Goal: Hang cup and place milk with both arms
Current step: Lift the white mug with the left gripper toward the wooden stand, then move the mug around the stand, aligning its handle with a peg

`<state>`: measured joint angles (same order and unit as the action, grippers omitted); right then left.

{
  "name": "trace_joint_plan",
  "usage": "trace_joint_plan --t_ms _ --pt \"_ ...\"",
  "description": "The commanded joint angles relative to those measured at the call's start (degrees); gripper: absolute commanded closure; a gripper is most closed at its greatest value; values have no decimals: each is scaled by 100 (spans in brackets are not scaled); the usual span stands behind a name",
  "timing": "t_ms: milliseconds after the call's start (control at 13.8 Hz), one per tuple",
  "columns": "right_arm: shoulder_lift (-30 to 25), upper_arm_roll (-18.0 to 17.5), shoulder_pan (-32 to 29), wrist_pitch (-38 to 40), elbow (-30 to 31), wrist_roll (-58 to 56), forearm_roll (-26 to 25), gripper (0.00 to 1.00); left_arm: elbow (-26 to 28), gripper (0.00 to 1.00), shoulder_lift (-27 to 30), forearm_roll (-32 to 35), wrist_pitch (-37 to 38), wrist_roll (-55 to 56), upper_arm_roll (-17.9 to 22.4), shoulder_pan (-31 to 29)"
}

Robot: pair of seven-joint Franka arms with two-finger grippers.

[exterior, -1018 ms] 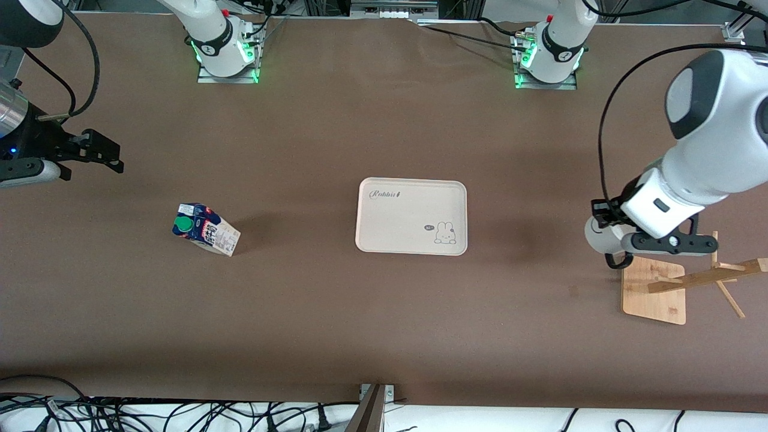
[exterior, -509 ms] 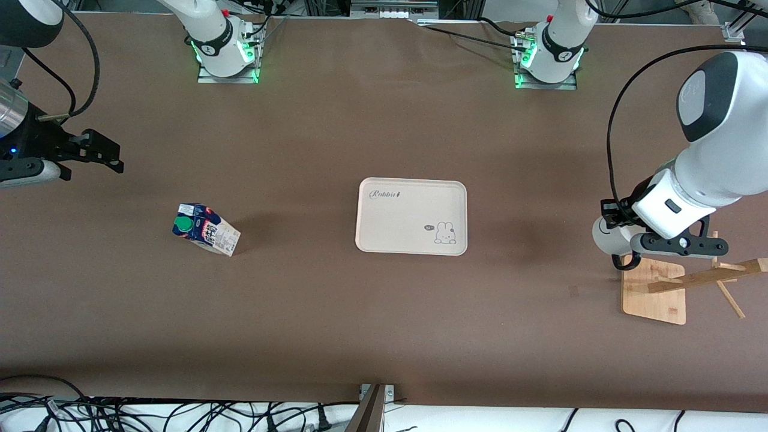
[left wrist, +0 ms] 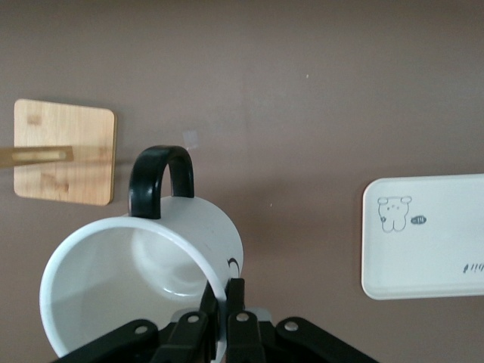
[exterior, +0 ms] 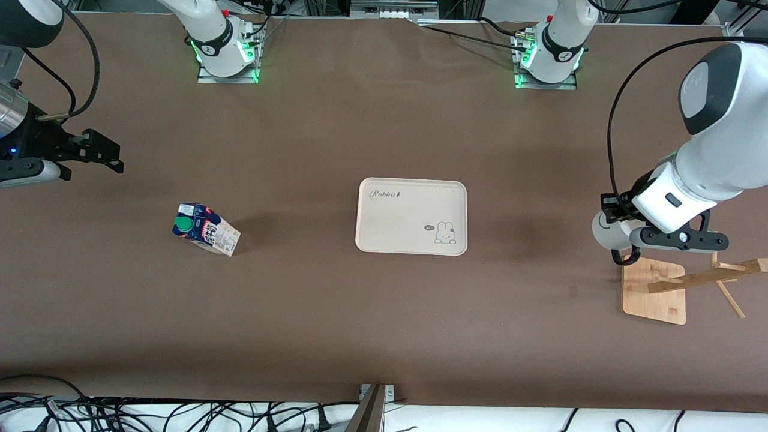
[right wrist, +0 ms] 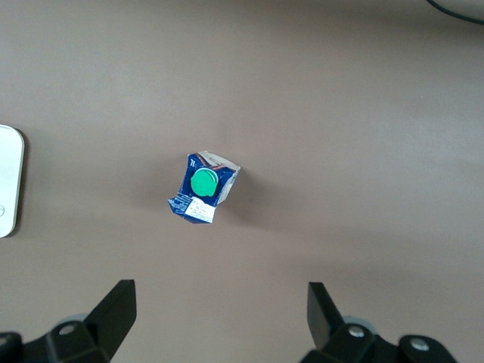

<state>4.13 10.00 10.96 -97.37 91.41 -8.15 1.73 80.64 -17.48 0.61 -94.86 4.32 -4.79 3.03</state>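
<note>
The white cup (exterior: 605,230) hangs upright in the air, beside the wooden rack's base (exterior: 654,287), its black handle (exterior: 624,258) toward that base. My left gripper (left wrist: 224,306) is shut on the cup's rim (left wrist: 198,261), one finger inside and one outside. The milk (exterior: 206,229) stands upright on the table toward the right arm's end, green cap (right wrist: 203,182) showing. High over the table near that end, my right gripper (exterior: 111,155) waits open and holds nothing; the carton shows between its fingertips (right wrist: 121,296).
A cream tray (exterior: 411,240) with a rabbit drawing lies mid-table. The wooden rack (exterior: 705,277) has slanted pegs standing out from its post, at the left arm's end. Cables run along the table's near edge.
My left arm has carried the cup a little toward the rack and the left arm's end of the table. The right arm and the milk have not moved.
</note>
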Motion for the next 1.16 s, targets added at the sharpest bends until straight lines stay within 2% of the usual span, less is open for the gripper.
trace_joint_plan --t_ms 0,218,509,945,1091 --pt "26 -51 -50 25 -89 86 -76 0 22 100 288 -95 310 -124 22 -57" --pt "26 -51 -50 25 -89 86 -76 0 40 100 482 -104 511 -133 31 -205" --pt "26 -51 -50 34 -89 86 -76 0 40 100 404 -394 468 -194 22 -750" --pt "26 -51 -50 34 -89 86 -76 0 22 100 245 -491 442 -247 22 -1041" --pt "26 -51 -50 34 -89 86 -76 0 22 100 228 -675 206 -247 22 -1102"
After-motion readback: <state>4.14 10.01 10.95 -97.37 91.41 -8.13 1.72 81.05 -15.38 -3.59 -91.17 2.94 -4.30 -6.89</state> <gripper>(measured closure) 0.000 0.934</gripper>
